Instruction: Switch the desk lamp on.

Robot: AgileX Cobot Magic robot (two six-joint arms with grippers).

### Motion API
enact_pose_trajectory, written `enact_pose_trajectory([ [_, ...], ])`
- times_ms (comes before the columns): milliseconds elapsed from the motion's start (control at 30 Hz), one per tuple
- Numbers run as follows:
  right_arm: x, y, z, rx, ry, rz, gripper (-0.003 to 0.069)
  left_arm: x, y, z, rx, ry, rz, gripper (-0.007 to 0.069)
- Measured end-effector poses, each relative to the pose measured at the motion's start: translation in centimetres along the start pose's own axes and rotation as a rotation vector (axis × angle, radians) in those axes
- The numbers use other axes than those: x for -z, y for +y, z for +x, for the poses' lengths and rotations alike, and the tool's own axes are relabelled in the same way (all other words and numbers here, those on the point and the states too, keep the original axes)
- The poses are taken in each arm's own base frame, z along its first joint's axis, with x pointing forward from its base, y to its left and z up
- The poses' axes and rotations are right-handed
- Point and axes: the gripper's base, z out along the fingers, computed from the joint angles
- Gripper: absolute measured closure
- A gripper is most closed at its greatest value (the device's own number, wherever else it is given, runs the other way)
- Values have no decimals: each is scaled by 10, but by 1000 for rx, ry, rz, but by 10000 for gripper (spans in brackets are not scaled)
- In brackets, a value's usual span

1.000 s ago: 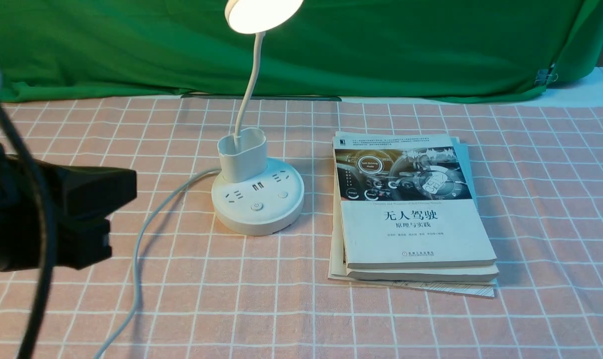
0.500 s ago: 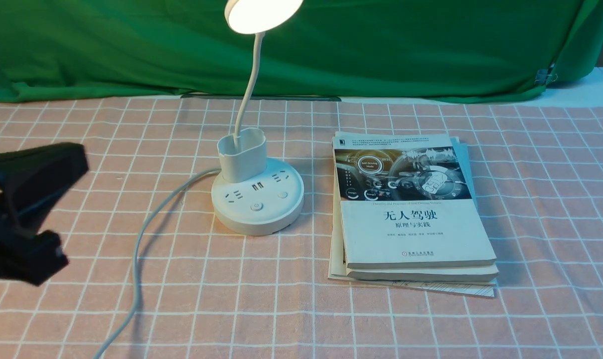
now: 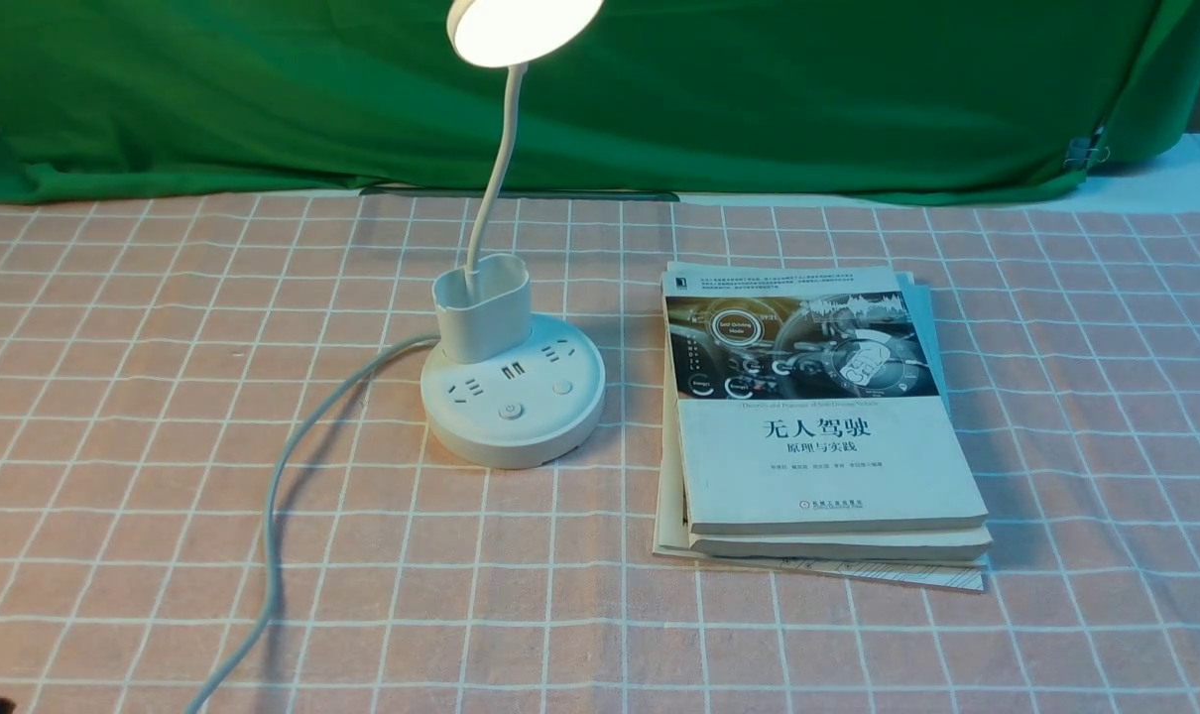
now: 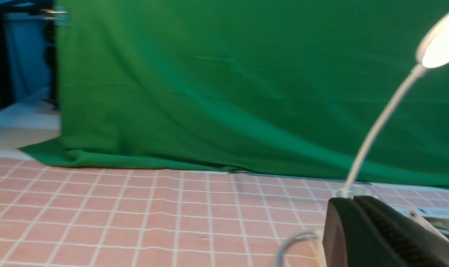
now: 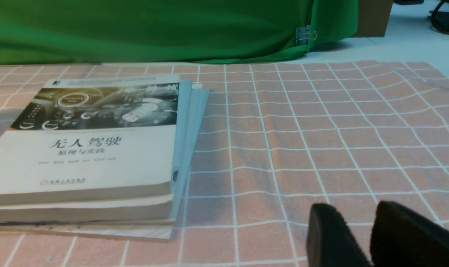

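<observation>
Can see lit lamp (image 3: 513, 397), its head cropped above; books (image 3: 828, 456) right of it; left gripper (image 4: 352, 200), together, hiding its base; right gripper (image 5: 354, 209), apart, cropped.

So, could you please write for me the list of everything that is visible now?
desk lamp: one, white, lit, left of the books
cord: one, grey, from the lamp
books: one pile, number unclear, top one white and dark
tablecloth: one, pink with white grid, under lamp and books
table: one, white, beneath the cloth
curtain: green, behind
clip: one, dark, on the curtain
box-like thing: one, brown, behind the curtain
left end effector: one, dark, shut
right end effector: one, black, open
</observation>
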Motion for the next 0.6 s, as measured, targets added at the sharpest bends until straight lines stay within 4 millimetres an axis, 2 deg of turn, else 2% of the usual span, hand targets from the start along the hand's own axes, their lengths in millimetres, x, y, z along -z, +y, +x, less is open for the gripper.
enact_pose_trajectory([
  [167,0,0,0,0,0,0,418,8,5,13,-7,12,-70,603],
  [300,0,0,0,0,0,0,418,9,9,28,16,100,-127,603],
  [467,0,0,0,0,0,0,418,11,9,40,97,213,-135,603],
  [600,0,0,0,0,0,0,418,12,8,44,76,267,-124,603],
])
